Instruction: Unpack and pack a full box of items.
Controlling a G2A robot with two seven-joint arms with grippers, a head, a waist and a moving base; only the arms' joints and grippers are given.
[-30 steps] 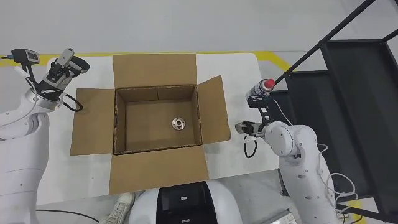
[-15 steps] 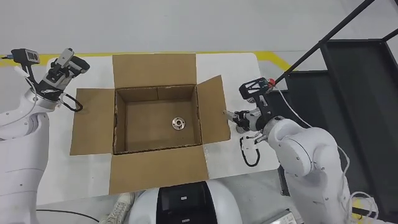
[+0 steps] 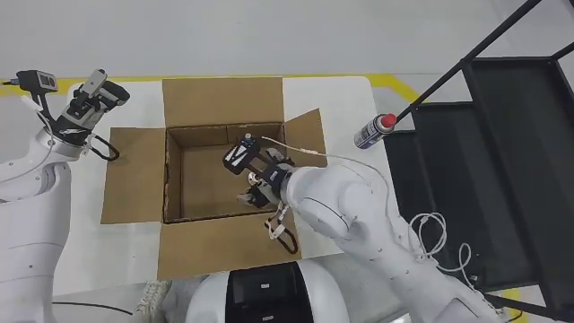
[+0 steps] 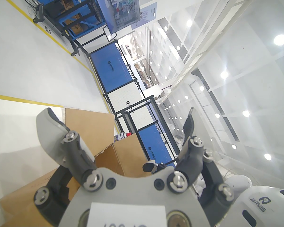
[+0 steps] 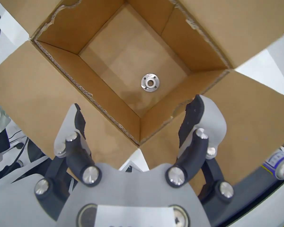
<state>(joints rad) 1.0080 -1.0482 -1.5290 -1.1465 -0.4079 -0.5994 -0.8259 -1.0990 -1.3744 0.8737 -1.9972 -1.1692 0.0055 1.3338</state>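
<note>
An open cardboard box [image 3: 221,100] sits in the middle of the white table [image 3: 334,99], its four flaps folded outward and lying roughly flat around the opening. On the brown floor of the box [image 5: 101,27] lies a single small metal ring [image 5: 150,82], a flat round disc with a centre hole and smaller holes around it, towards the right half of the floor and clear of the walls. The right gripper [image 3: 255,183] hangs over the box opening, near the right wall, pointing down into it; in the right wrist view the right gripper [image 5: 136,106] has its fingers spread wide apart with nothing between them, well above the ring. The left gripper [image 3: 106,88] is held up beyond the table's far-left corner, apart from the box; in its own view the left gripper [image 4: 119,114] is likewise spread open and holding nothing, aimed up across the room, with the box [image 4: 85,124] below it. A spray can with a red cap [image 3: 374,131] stands upright at the table's right edge, just beside a black metal rack [image 3: 489,148], well apart from both grippers; it appears again in the right wrist view [image 5: 278,164] and, small, past the box in the left wrist view [image 4: 122,135].
</note>
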